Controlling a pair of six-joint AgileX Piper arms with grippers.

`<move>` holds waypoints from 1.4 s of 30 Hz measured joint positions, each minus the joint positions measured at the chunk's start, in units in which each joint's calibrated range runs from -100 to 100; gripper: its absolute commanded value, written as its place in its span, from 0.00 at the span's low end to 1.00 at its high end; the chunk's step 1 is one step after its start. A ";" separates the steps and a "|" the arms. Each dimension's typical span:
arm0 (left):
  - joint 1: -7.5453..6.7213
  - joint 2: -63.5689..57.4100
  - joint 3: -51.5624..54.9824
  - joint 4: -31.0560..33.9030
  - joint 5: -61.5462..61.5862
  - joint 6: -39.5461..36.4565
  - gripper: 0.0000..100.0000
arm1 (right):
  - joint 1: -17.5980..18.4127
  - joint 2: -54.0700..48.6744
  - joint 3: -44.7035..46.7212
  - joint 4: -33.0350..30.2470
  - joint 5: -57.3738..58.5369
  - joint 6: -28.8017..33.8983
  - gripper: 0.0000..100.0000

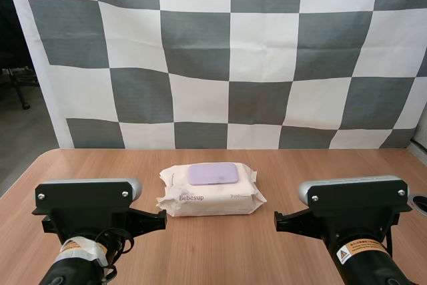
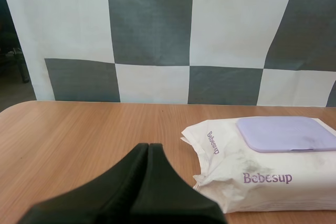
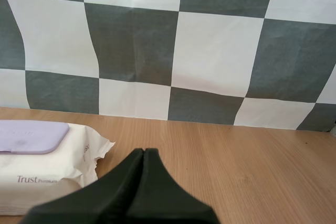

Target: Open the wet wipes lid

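There is one pack of wet wipes [image 1: 210,193], bearing one lid [image 1: 213,173], on one wooden tabletop [image 1: 313,165]. Two arms reach in, the left arm [image 1: 87,208] and the right arm [image 1: 353,205], each with one gripper.

The pack is a soft, cream-white pillow with crinkled, sealed ends. Purple "Bebesup" lettering runs along its front face, and fainter "Trust" wording sits toward its right end. The lid is a lilac rectangle with rounded corners. It lies flat and closed on the pack's top, a little smudged on its surface.

The pack lies flat at the middle of the tabletop, its long side turned toward the arms. It sits between the two arms and slightly beyond them.

The left gripper [image 2: 148,146] is clenched on nothing, its fingers pressed together into one dark wedge near the pack's left end. The right gripper [image 3: 144,151] is likewise clenched and empty, near the pack's right end.

Bare wood stretches on both sides of the pack, in front of it and behind it up to the tabletop's far edge. The far left corner of the tabletop is rounded, and the pack lies well apart from every edge.
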 measured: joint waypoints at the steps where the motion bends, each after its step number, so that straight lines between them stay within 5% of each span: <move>1: 0.00 0.00 0.00 0.00 0.00 0.00 0.00 | 0.00 0.00 0.00 0.00 0.00 0.00 0.00; 42: 0.00 0.00 0.00 0.00 0.00 -0.17 0.00 | 0.00 0.00 0.00 1.70 0.00 0.00 0.00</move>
